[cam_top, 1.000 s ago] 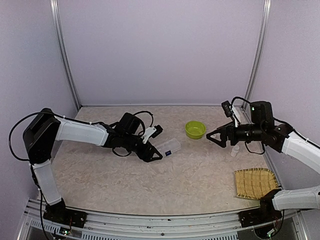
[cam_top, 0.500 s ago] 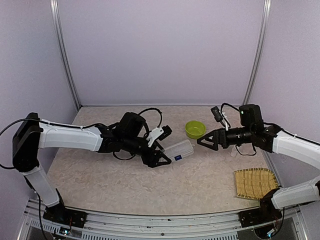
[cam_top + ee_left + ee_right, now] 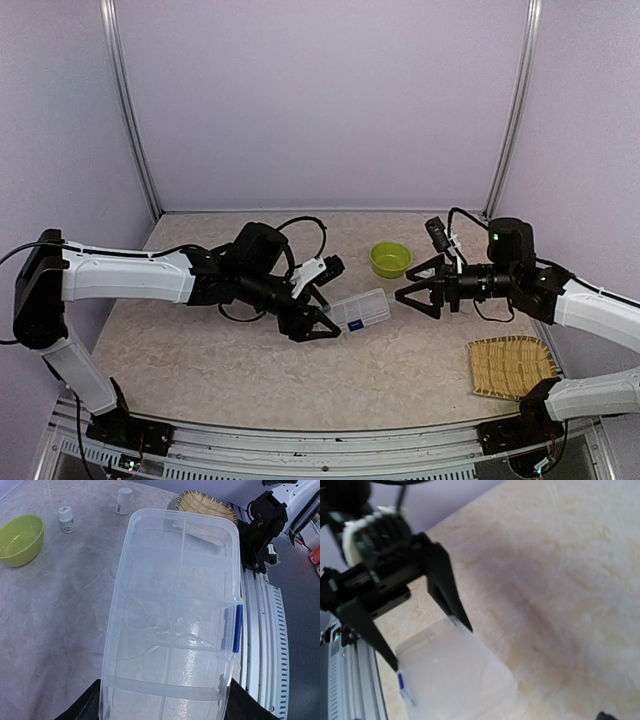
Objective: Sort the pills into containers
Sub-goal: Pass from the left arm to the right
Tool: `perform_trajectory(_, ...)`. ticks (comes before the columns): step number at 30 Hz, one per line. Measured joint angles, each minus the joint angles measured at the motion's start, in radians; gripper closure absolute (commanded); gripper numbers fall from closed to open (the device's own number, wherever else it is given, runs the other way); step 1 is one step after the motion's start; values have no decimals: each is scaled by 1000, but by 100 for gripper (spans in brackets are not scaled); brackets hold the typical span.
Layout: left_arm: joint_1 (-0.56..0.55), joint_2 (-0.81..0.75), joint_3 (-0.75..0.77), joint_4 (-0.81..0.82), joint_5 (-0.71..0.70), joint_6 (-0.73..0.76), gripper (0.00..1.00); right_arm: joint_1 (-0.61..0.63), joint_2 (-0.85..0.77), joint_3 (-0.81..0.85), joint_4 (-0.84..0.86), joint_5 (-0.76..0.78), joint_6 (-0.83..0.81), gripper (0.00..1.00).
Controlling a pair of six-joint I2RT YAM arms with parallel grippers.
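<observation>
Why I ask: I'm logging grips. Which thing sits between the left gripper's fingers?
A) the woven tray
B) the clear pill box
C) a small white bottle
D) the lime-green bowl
B: in the left wrist view the clear pill box runs out from between the left gripper and its dark fingers, which flank the box's near end.

Robot lab test cell, not a home. Plain lilac wall panels close in the table on three sides, with aluminium posts in the corners far behind the right gripper. Marble-print tabletop below it. Extruded metal rail with bolted arm bases along the near edge. Staged props: lime-green bowl just behind the gripper, woven bamboo tray to its right, nearer the rail.
</observation>
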Motion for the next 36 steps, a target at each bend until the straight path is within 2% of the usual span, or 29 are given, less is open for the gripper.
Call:
perform_trajectory(6,0,-1,0,-30,66,0,46,24,-11,-15,55,-50,-67,0)
perform_trajectory(18,-7,-1,10,-82,143,5,46,206,123,33,13,-40,-192,0)
perform_trajectory(36,-10,-2,13,-94,170,26,47,222,151,47,-25,48,-230,3)
